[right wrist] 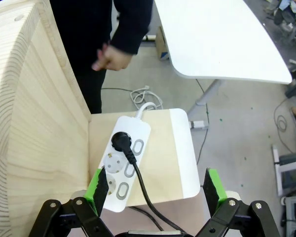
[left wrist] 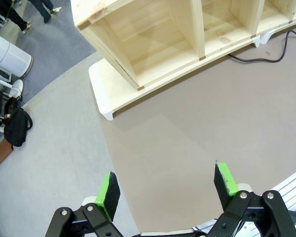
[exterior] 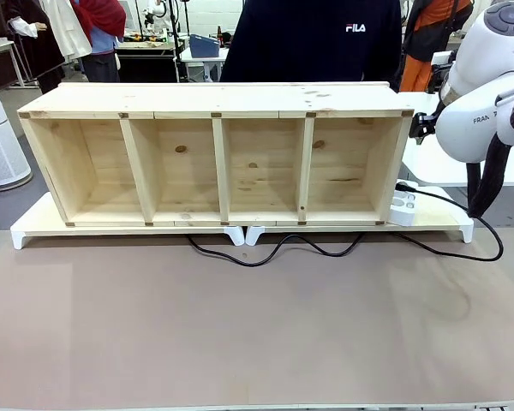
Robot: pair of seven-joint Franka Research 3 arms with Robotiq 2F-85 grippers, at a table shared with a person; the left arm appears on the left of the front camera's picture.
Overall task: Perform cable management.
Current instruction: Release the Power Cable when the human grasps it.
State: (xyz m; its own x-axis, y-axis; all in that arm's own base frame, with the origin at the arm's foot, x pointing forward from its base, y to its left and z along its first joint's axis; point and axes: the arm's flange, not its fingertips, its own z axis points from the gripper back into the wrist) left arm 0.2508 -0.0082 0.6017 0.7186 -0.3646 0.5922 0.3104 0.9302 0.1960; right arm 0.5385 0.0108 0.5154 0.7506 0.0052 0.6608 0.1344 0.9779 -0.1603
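Cable (exterior: 274,250) runs black along the brown table (exterior: 240,334) just in front of the white-footed board (exterior: 34,227) that carries the wooden shelf unit (exterior: 214,154). From my front camera I see it snake in loose waves past the middle feet, then loop out to the right and back to the white power strip (exterior: 404,207), which lies on the board's right end beside the shelf's side wall.

Through my right wrist camera, the black plug (right wrist: 122,140) sits in the strip's (right wrist: 123,163) upper socket and the cord (right wrist: 143,190) drops away toward the lens. My right claw (right wrist: 155,190) hangs above that strip with its green pads (right wrist: 97,190) wide apart, gripping nothing. A person's hand (right wrist: 108,57) shows beyond the board, over the floor.

My left claw (left wrist: 167,190) is also spread wide and empty, hovering over the table's left edge, well apart from the cable (left wrist: 266,57), which I see at the far top right.
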